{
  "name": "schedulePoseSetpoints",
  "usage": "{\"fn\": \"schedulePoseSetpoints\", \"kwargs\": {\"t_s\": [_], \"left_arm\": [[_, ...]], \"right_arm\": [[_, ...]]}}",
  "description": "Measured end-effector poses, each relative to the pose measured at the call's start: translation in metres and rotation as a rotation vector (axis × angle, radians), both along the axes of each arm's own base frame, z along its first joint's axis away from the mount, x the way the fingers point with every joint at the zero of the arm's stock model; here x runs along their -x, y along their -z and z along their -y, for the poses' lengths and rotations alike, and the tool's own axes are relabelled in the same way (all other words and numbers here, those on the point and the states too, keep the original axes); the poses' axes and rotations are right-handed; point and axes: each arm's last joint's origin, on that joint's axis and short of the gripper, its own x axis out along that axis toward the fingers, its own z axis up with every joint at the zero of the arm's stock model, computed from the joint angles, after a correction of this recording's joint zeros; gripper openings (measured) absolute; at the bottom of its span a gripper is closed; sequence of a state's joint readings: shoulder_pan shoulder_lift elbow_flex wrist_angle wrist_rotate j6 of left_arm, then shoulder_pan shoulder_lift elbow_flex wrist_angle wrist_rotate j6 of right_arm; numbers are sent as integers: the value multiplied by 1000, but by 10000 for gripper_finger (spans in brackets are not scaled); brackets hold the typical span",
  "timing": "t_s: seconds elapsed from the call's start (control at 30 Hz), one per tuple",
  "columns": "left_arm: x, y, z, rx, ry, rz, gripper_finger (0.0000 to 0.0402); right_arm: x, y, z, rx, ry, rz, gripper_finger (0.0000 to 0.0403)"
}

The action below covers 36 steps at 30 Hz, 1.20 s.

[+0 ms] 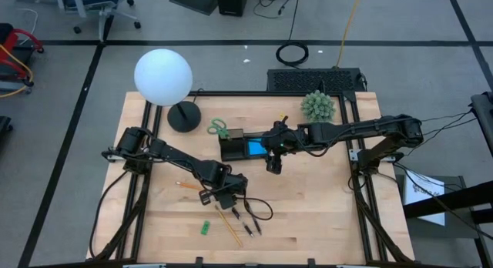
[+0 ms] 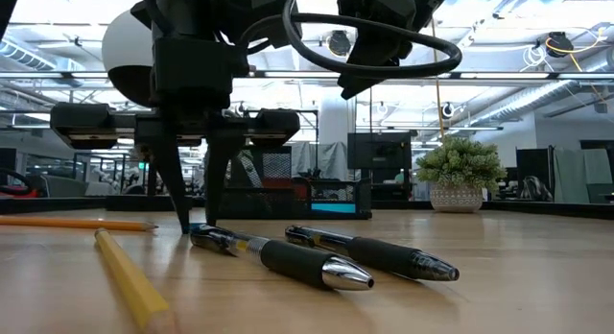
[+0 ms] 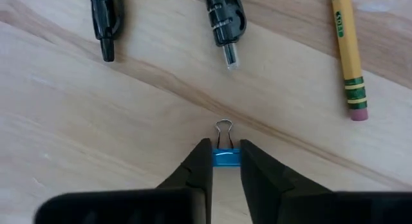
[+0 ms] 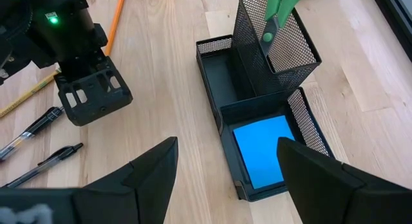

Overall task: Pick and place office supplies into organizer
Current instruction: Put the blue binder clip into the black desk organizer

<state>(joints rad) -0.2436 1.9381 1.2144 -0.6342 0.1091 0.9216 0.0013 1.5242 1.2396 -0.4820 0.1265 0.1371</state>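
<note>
The left gripper is down at the wooden table, its two dark tapered fingers drawn narrow on a small blue binder clip whose wire loop pokes out just beyond the tips; ahead of those tips lie two dark pens, glossy barrels with rubbery ribbed grips, side by side, and off to one side a yellow pencil with a green-banded ferrule and pink eraser; a thinner orange pencil lies a little apart from the gripper, and one tiny green block sits well apart toward the table's front edge. The right gripper hangs spread wide above the organizer, holding nothing; below it a blue square sticky pad lies flat in the end tray, and beyond that the tall black mesh cup holds one pair of green-handled scissors standing blades-down; a round lamp and a spiky plant stand past the organizer.
</note>
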Motion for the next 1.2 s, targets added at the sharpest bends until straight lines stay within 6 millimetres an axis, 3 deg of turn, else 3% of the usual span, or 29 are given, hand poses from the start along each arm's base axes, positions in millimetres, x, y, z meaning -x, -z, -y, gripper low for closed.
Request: {"fn": "schedulePoseSetpoints", "kwargs": {"t_s": [0.13,1.2], "left_arm": [[0,0,0,0,-5,-1,40],[-1,-6,-1,-37,-48,-9,46]], "right_arm": [[0,0,0,0,0,0,254],[0,0,0,0,0,0,254]]}}
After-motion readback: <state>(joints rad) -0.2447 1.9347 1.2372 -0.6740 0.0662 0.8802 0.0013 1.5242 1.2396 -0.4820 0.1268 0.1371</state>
